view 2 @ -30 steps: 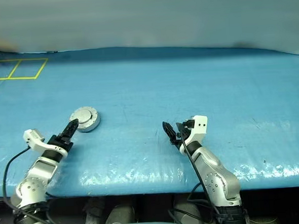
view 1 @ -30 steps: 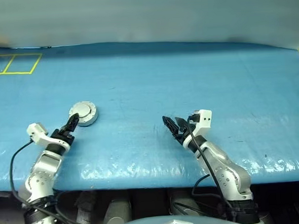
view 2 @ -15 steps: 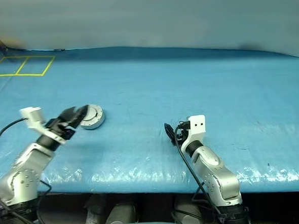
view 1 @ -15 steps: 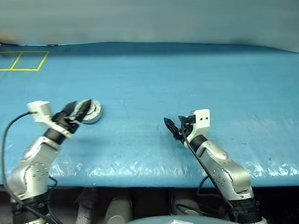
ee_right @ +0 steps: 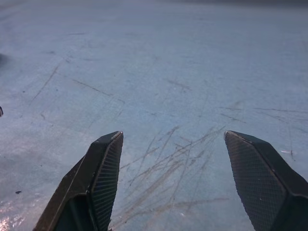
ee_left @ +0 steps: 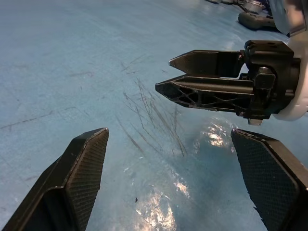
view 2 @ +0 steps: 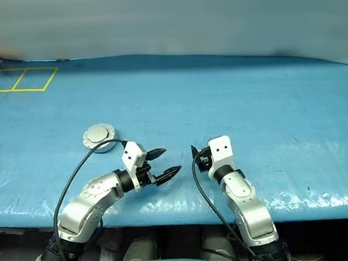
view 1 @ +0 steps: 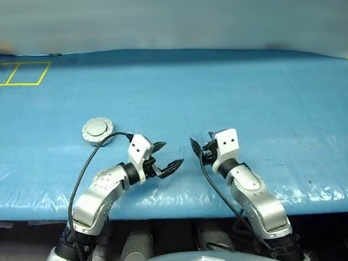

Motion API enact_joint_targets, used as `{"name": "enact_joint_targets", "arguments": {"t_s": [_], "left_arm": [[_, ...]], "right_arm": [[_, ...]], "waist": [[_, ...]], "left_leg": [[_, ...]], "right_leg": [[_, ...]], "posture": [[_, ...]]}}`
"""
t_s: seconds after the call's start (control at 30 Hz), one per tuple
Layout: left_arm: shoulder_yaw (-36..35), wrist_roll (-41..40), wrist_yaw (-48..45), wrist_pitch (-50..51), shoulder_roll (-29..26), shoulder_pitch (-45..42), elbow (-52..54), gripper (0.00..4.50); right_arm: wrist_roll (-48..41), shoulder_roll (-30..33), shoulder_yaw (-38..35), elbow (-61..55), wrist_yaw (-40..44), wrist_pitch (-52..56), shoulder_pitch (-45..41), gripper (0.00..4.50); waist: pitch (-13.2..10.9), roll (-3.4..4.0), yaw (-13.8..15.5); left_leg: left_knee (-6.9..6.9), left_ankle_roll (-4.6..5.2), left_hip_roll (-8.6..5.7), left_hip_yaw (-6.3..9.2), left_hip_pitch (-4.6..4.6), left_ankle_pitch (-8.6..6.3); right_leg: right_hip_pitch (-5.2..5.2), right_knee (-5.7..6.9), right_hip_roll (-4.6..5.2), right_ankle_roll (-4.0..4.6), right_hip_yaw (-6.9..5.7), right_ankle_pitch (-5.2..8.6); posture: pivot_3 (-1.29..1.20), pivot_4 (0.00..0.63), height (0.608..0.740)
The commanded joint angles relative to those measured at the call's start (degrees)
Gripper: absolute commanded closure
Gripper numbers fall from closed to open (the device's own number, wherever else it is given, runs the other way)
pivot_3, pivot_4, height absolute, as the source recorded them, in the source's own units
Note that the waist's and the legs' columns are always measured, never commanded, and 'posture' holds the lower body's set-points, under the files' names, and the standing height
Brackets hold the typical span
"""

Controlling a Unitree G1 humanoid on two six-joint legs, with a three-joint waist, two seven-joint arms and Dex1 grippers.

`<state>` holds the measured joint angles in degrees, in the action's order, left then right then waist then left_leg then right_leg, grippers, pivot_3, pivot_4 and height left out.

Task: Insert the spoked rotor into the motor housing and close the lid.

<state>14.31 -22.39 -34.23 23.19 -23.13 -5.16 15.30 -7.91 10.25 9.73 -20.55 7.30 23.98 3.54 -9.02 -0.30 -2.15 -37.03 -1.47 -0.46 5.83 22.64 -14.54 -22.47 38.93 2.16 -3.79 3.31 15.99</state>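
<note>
The motor housing point(view 1: 97, 130) lies flat on the blue table, left of the middle, a round silver-grey piece with the lid point(view 2: 98, 135) down on it, plain outer face up. The spoked rotor is out of view. My left gripper point(view 1: 168, 155) hovers open and empty over the table near the front edge, well to the right of the housing, pointing at my right gripper point(view 1: 195, 147). In the left wrist view the right gripper point(ee_left: 211, 82) sits just beyond my left gripper point(ee_left: 168, 132). The right gripper point(ee_right: 173, 134) stands open over bare, scratched table.
A blue sheet covers the whole table point(view 1: 231, 91). Yellow taped squares point(view 1: 14, 74) mark the far left corner. The table's front edge point(view 1: 184, 204) runs just below both grippers. Black cables point(view 1: 87, 165) loop from each wrist.
My left gripper has left the housing's side, swung right to the middle of the table and rolled over. The right gripper has rolled in place. The housing has stayed put.
</note>
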Motion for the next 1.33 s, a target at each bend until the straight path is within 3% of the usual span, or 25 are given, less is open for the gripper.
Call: {"name": "enact_joint_targets", "arguments": {"t_s": [0.03, 0.47, 1.33], "left_arm": [[-2.0, 1.1, -0.7, -2.2, -0.1, 0.1, -0.2, 0.14], [-6.4, 4.9, 0.5, -6.4, 1.9, -1.1, -7.6, 0.14], [-8.7, 5.3, 2.8, -4.4, 3.0, -1.9, -3.8, 0.14]], "right_arm": [[0.9, 0.2, -0.3, -3.1, 0.5, -1.0, 0.8, 0.99], [2.3, -0.6, -1.7, -3.3, 0.6, -1.3, 1.8, 0.99], [3.4, -1.6, -1.6, -1.9, 1.7, -0.9, 0.2, 0.99]], "waist": [[0.0, 0.00, 0.0], [0.0, -0.01, 0.0], [0.0, 0.00, 0.0]], "left_leg": [[-0.01, 0.00, 0.00, 0.00, 0.00, 0.00], [-0.03, 0.02, -0.02, 0.01, -0.02, 0.04], [-0.04, 0.02, -0.02, 0.02, -0.01, 0.05]], "right_leg": [[0.01, 0.00, 0.00, 0.00, 0.01, 0.00], [0.04, 0.00, 0.02, -0.01, -0.01, -0.01], [0.04, 0.01, 0.03, -0.02, -0.02, -0.02]], "posture": [[0.00, 0.150, 0.740], [0.00, 0.150, 0.740], [0.00, 0.150, 0.740]]}}
